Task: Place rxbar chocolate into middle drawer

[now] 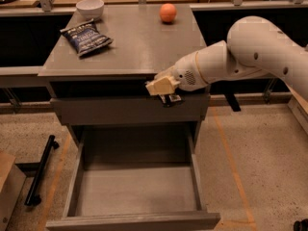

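My gripper (166,94) hangs in front of the cabinet's front edge, above the open drawer. It is shut on the rxbar chocolate (172,99), a small black bar with a pale patch that pokes out below the beige fingers (161,85). The middle drawer (137,196) is pulled out below, with a bare grey floor, low side walls and a plain front board. The bar is held well above the drawer's back part.
A closed grey drawer front (106,112) sits just behind the gripper. On the cabinet top (139,47) lie a dark-blue chip bag (85,36), an orange (168,12) and a white bowl (90,7). A black bar (41,170) lies on the floor at the left.
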`<move>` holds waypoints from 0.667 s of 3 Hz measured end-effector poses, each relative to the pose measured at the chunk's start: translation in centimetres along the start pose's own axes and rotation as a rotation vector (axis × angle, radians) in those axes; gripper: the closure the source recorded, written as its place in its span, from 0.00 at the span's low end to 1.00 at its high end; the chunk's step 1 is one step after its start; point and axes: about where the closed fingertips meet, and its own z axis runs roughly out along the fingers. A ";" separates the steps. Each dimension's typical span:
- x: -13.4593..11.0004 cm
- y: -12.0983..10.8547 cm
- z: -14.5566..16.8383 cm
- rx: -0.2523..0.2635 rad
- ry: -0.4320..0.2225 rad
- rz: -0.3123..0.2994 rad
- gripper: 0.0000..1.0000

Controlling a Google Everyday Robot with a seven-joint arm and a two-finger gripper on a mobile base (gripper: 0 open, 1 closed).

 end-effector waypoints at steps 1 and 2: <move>-0.1 0.0 -0.1 0.001 -0.002 -0.001 1.00; -0.1 0.5 1.0 -0.041 -0.026 -0.030 1.00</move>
